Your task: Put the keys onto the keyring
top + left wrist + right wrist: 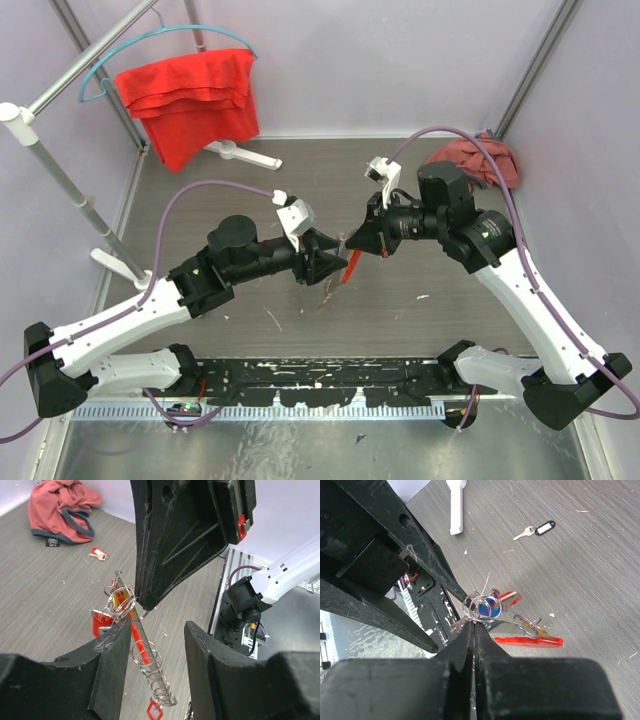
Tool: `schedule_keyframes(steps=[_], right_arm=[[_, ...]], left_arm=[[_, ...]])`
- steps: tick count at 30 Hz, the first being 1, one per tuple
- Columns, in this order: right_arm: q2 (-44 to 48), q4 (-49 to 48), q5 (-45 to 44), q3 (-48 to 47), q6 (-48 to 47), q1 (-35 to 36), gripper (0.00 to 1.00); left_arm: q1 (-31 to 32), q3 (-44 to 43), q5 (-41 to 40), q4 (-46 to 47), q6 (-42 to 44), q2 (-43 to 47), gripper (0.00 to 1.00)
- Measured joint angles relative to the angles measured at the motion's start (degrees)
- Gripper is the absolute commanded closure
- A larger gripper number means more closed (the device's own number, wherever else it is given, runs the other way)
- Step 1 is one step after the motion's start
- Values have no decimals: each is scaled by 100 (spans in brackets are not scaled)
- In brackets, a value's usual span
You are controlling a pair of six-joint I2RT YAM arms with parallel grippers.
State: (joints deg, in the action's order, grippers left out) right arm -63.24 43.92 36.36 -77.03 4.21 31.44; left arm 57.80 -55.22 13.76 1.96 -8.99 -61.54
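Hanging in mid-air between the two arms, clear of the tabletop [300, 170]: the keyring [479, 605], its wire loops bunched, with chain and red tag [530, 641] trailing below. One blue-headed key [489, 604] sits in the cluster (whether fully threaded, cannot tell).

Right gripper [474, 622]: jaws together, pinching the loops.

Left gripper [157, 627]: jaws apart, straddling the chain, gripping nothing.

Step judged: threading, partway. A red-headed key [99, 555] lies loose on the tabletop near the pink cloth [60, 505]; the next move likely calls for the left arm to fetch it.

Obstruction: the dangling chain beside the left jaws may snag.
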Motion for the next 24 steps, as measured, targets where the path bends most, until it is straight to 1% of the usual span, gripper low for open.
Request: schedule_keyframes(steps=[10, 16, 24], right_arm=[[105, 7, 166, 26, -168, 0, 99], [264, -9, 444, 111, -348, 0, 99], [271, -13, 879, 173, -570, 0, 99]], left_arm=[[0, 7, -87, 39, 63, 87, 47], [0, 61, -72, 66, 109, 186, 48], [0, 63, 151, 74, 146, 236, 50]])
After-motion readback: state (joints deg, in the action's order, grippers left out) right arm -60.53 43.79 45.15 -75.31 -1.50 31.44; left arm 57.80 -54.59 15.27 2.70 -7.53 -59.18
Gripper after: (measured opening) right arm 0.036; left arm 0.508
